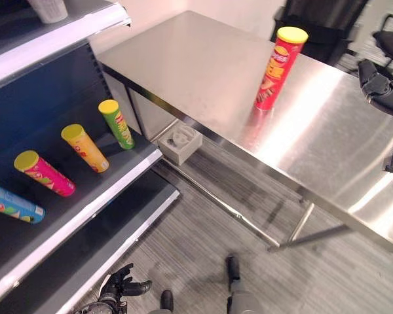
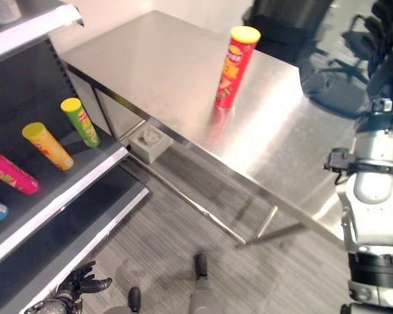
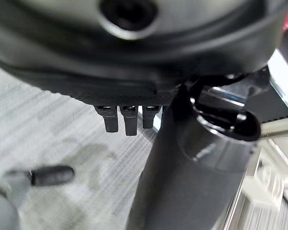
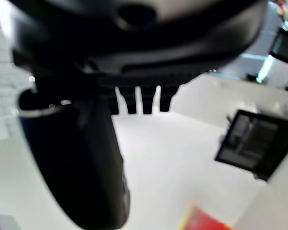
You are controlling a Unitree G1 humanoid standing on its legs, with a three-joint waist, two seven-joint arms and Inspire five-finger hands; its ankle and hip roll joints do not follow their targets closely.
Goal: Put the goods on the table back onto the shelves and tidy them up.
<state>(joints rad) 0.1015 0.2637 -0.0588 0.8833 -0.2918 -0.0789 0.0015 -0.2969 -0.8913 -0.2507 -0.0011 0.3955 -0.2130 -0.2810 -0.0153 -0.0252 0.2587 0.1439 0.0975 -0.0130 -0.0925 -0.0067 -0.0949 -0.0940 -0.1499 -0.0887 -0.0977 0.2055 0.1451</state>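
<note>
Left eye view: the tall red cylindrical can with a yellow lid (image 1: 278,67) stands upright on the steel table (image 1: 196,59), well apart from both hands. Left hand (image 1: 121,286) hangs low by the black shelf (image 1: 128,157), fingers relaxed, empty; right hand (image 4: 77,158) likewise holds nothing. A glancing reach would probably topple this narrow can and roll it off the table.

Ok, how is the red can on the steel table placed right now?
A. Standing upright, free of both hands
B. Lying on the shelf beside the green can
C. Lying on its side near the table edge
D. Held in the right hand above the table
A: the red can stands upright on the steel table, yellow lid up, with no hand touching it.
</note>
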